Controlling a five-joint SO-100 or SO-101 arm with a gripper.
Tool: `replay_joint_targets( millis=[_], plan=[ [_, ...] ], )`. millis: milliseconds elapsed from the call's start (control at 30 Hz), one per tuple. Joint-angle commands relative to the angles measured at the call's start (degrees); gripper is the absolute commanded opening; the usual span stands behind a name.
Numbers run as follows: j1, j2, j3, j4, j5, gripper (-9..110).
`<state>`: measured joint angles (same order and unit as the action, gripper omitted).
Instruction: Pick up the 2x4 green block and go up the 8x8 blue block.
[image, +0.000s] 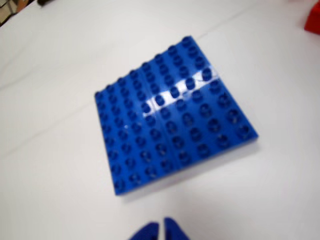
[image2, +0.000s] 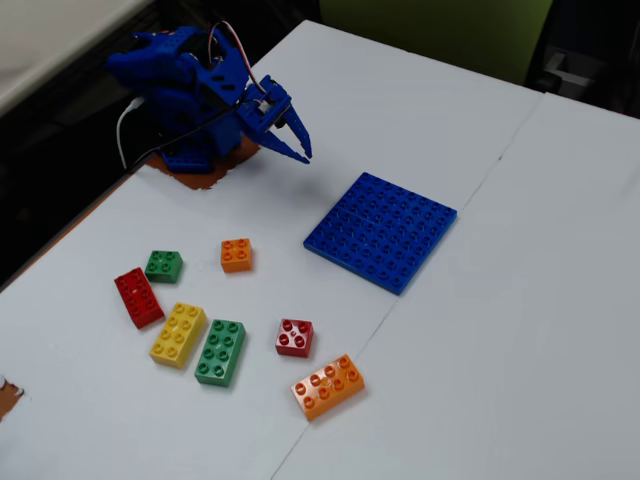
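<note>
1. The gripper (image2: 300, 152) is seen in the fixed view raised above the table (image2: 520, 330), at about 10 o'clock from the plate (image2: 381, 231); its fingers lie close together with nothing between them, so it is taken as closed and empty.
2. In the wrist view the two blue fingertips (image: 172, 231) are seen at the bottom edge, almost touching, with only a thin slit between them.
3. The plate (image: 175, 117) is shown in the wrist view lying flat, above the fingertips, blurred, with a bright glare streak across its studs.
4. The green 2x4 (image2: 221, 352) is found in the fixed view flat on the table, well apart from the gripper, at about 7 o'clock from the plate.
5. A yellow brick (image2: 179, 334) lies just beside it at 9 o'clock, and a red square brick (image2: 294, 338) near it at 3 o'clock.
6. A small green brick (image2: 163, 265), a red 2x4 (image2: 138, 297) and a small orange brick (image2: 236, 254) are seen farther up.
7. An orange 2x4 (image2: 328, 386) lies at 5 o'clock from the red square brick.
</note>
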<state>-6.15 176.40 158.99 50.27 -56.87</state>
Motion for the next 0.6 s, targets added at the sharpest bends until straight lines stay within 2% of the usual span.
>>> replay_joint_targets(
  millis=[0, 167, 367, 567],
  plan=[
    [-0.1, -11.8, -13.9, 2.6, -0.3, 0],
    [3.3, -29.5, -30.0, 8.5, -1.7, 0],
    [10.8, -46.5, -43.9, 15.6, -11.2, 0],
    [17.4, -57.7, -49.5, 12.7, -18.4, 0]
  ],
)
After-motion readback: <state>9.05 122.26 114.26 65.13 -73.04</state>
